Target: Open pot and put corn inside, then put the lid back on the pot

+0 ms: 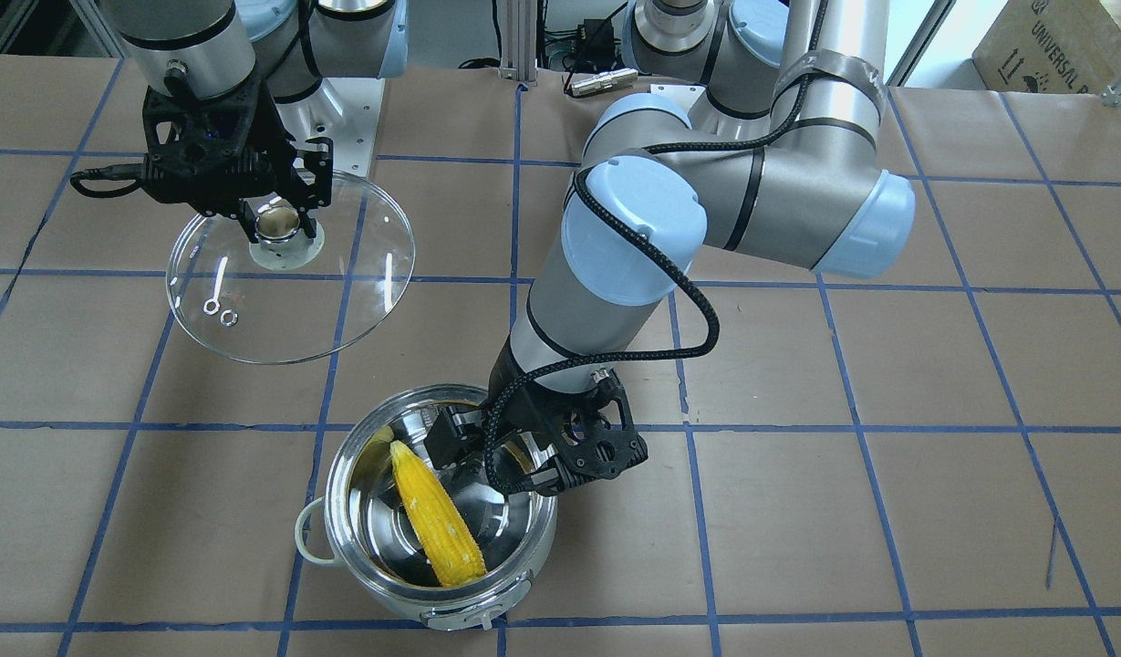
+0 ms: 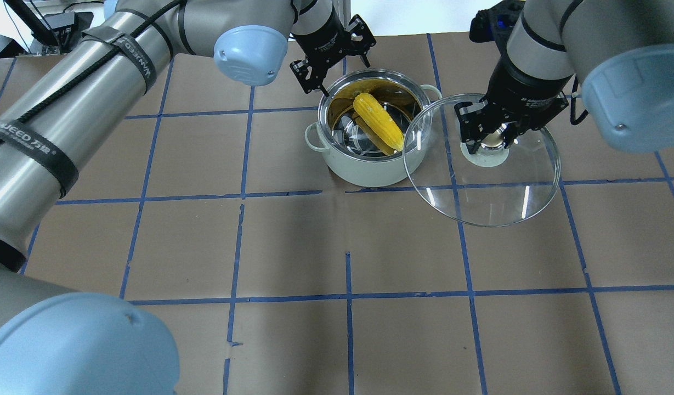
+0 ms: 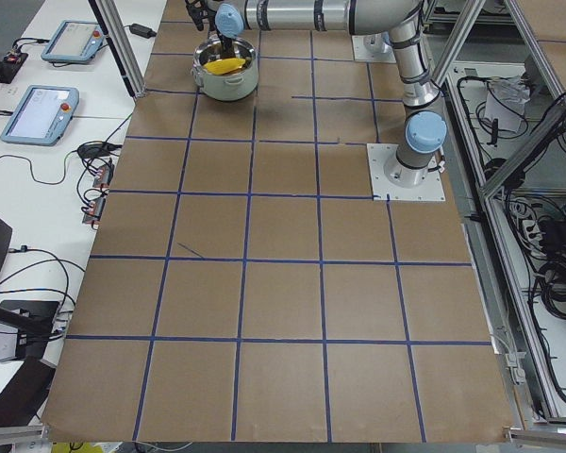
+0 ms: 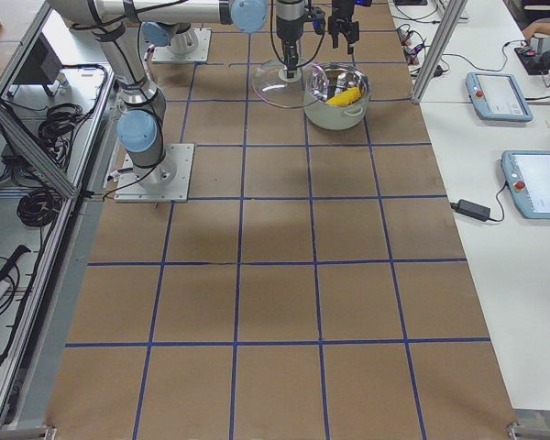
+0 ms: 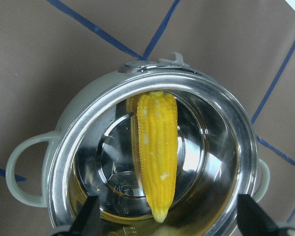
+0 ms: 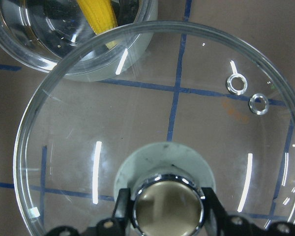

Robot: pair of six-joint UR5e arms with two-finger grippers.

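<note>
The shiny pot [image 1: 533,538] [image 2: 369,167] stands open with the yellow corn [image 1: 435,520] [image 2: 379,120] [image 5: 157,157] lying slanted inside it. My left gripper [image 1: 464,456] [image 2: 337,66] is open and empty at the pot's rim, just clear of the corn's end. My right gripper [image 1: 279,219] [image 2: 493,137] is shut on the lid's metallic knob [image 6: 168,205] and holds the clear glass lid [image 1: 341,301] [image 2: 512,203] in the air beside the pot, its edge overlapping the pot's rim in the overhead view.
The table is covered in brown paper with blue tape lines [image 2: 347,296]. Operator tablets [image 3: 40,111] lie on a side bench. The left arm's elbow [image 1: 633,228] hangs over the table near the pot.
</note>
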